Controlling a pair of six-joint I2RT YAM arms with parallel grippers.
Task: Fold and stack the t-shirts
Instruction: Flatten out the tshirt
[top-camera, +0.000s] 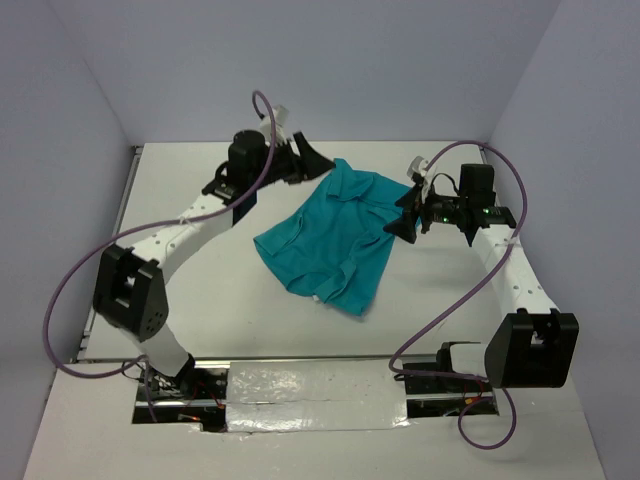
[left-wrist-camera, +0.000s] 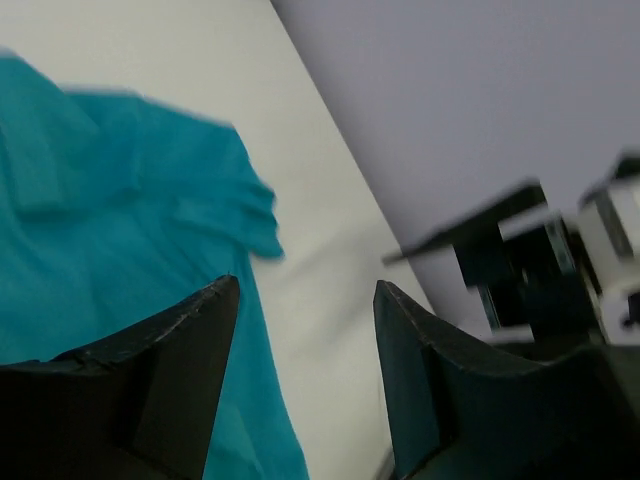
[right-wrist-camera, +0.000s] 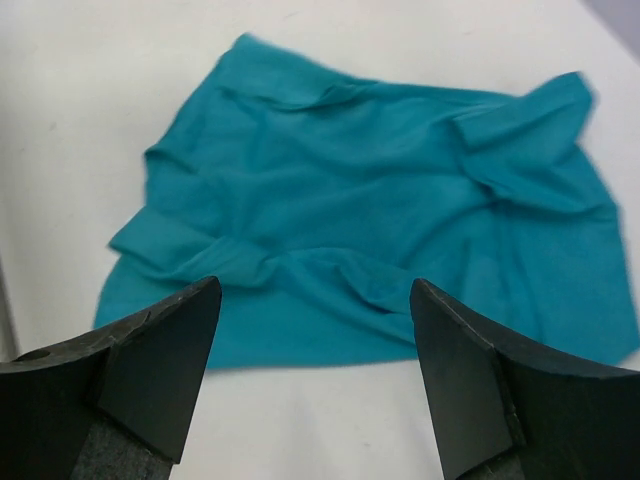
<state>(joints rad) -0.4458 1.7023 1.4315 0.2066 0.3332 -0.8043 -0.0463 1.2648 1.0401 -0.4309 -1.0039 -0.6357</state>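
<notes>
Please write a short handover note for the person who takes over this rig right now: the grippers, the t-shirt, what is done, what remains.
Left gripper: open, empty, near the shirt's far corner.
Right gripper: open, empty, at the shirt's right edge.
T-shirt: teal, rumpled, mid-way across the table; neither gripper holds it.
Done: no neat fold visible.
Left: flatten, fold and stack; only one shirt is in view.

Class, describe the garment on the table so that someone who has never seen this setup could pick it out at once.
Find the white table, then look at its middle, between the open left gripper and the right gripper. There lies the t-shirt, rumpled and not yet folded. It is the only soft, teal thing there.
</notes>
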